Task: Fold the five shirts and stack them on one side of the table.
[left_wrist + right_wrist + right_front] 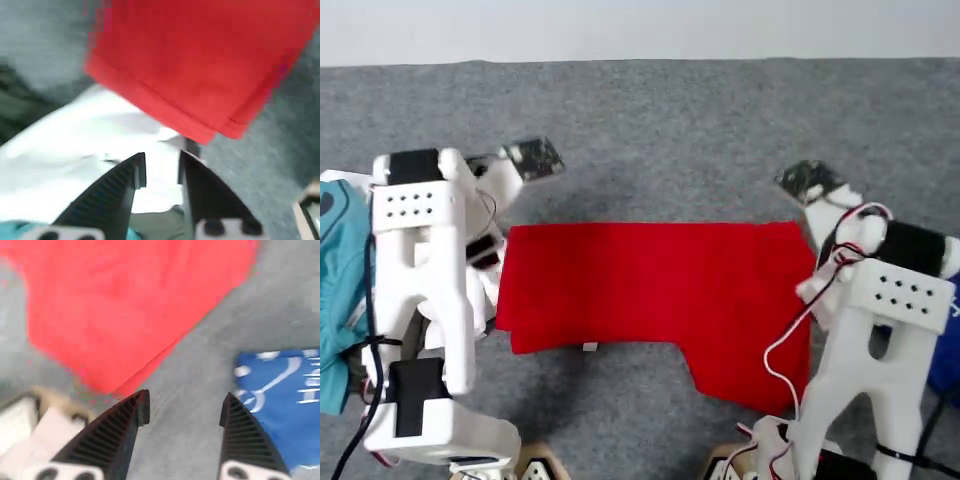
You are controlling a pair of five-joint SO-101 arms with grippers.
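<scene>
Looking down over the grey desk (670, 130), and the red shirt (660, 300) has centre stage, lying flat between the two arms. It's a wide band running side to side, with one extra flap dropping toward the near edge on the right-hand end. At one end stands the left arm (420, 290), at the other the right arm (880, 320).

Over to the left wrist camera: the left tool (160, 170) has its jaws parted just a sliver, nothing between them, released. It hangs just shy of the red shirt (200, 65), where a folded corner shows stacked hems, one layer on another. Tips and cloth are apart. Under the tips is something white, and I can't tell what it is.

Now the right wrist camera: the right tool (185, 410) is part open and empty over bare grey desk (200, 360). On one side of it lies the red shirt (125, 305), on the other a blue shirt (280, 400) with white print, and the tool sits between the two, touching neither.

Back in the high view, that blue shirt (945, 350) peeks out behind the right arm at the desk's edge, and a teal shirt (338, 290) lies bunched at the opposite edge, beside the left arm.
</scene>
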